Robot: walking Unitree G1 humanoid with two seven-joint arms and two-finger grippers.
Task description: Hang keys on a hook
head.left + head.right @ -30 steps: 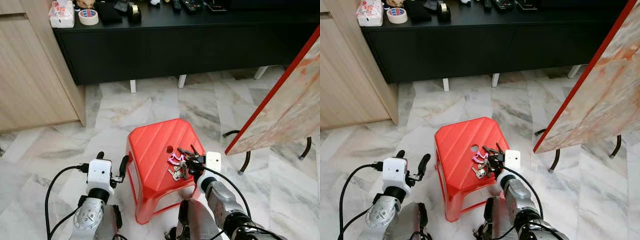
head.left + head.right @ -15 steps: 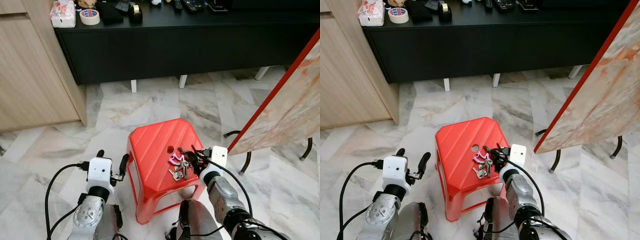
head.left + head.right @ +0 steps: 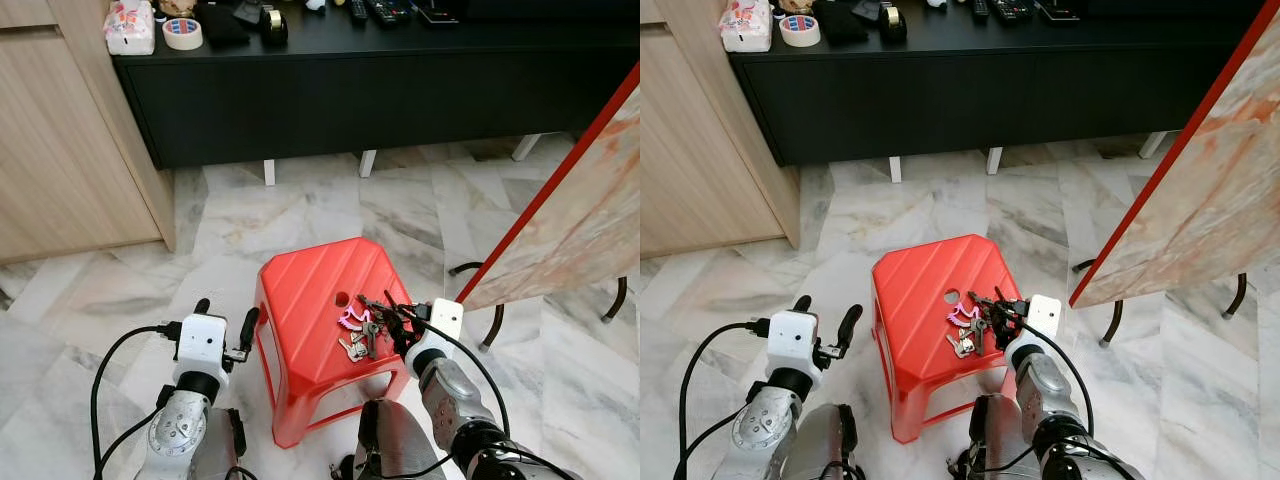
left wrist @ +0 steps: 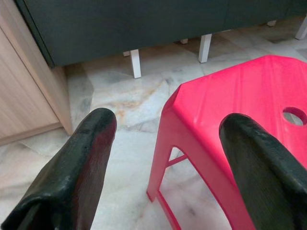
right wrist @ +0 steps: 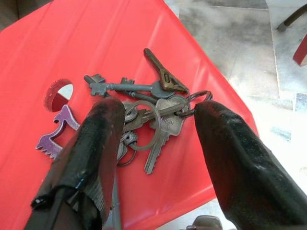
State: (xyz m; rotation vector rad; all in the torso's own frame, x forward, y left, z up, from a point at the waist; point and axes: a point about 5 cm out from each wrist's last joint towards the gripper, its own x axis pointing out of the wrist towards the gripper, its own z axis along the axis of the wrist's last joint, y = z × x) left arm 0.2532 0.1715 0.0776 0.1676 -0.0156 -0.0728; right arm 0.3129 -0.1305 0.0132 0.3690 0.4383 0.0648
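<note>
A bunch of metal keys [image 3: 364, 330] with a pink charm [image 3: 350, 318] lies on the right half of a red plastic stool [image 3: 308, 282], beside its round hole. My right gripper [image 3: 388, 316] is low over the stool's right edge. In the right wrist view it [image 5: 158, 109] is open, with the keys [image 5: 160, 125] lying between and under its two fingers and nothing gripped. My left gripper [image 3: 224, 314] is open in the air just left of the stool [image 4: 240, 96], and holds nothing.
A long black cabinet [image 3: 380, 90] stands at the back with a tape roll [image 3: 181, 33], a tissue pack [image 3: 130, 27] and remotes on top. A wooden cupboard [image 3: 60, 150] is at the left. A marble-patterned board [image 3: 575, 210] with a red edge leans at the right over black legs.
My right gripper has drawn back a little toward the stool's right edge. The keys still lie on the stool. The left arm has not moved.
</note>
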